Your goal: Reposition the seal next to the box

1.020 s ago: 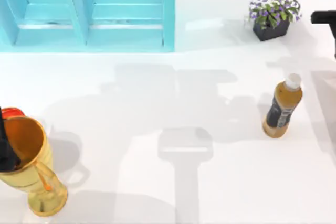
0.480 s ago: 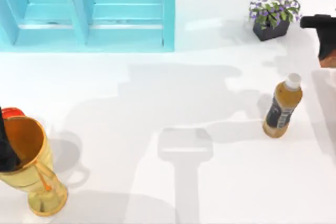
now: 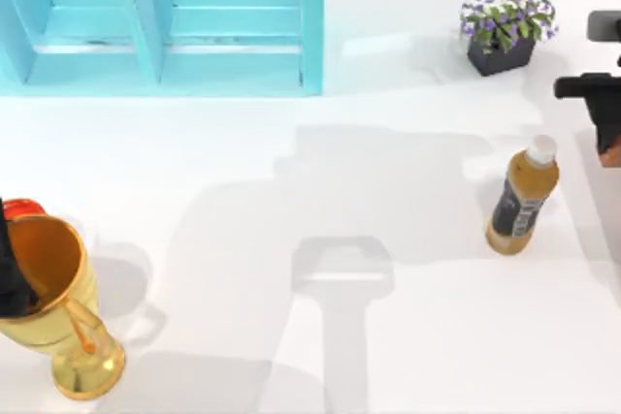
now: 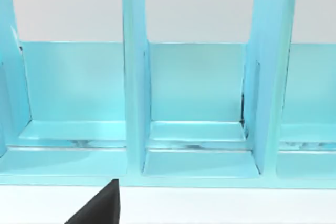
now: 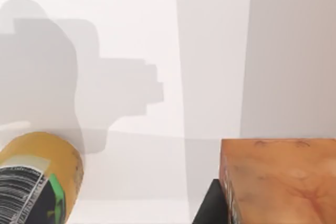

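The seal [image 3: 611,155] shows as a small orange-brown end under my right gripper [image 3: 608,141], at the table's right edge just right of the amber bottle [image 3: 522,196]. In the right wrist view the seal's orange-brown face [image 5: 278,182] is close up, with a black finger [image 5: 207,207] against its side and the table well below it. My right gripper is shut on the seal. The light-blue box [image 3: 165,21] with open compartments stands at the back left, far from the seal. My left arm [image 3: 10,269] sits parked at the left edge, and its wrist view faces the box [image 4: 194,103].
A gold goblet [image 3: 60,307] stands at the front left beside the left arm, with a red thing [image 3: 23,207] behind it. A potted plant with purple flowers [image 3: 505,26] stands at the back right. The bottle [image 5: 37,182] is close to the held seal.
My right gripper has carried the seal from the back right corner toward the front along the right edge, ending up level with the bottle's cap. The left arm has not moved.
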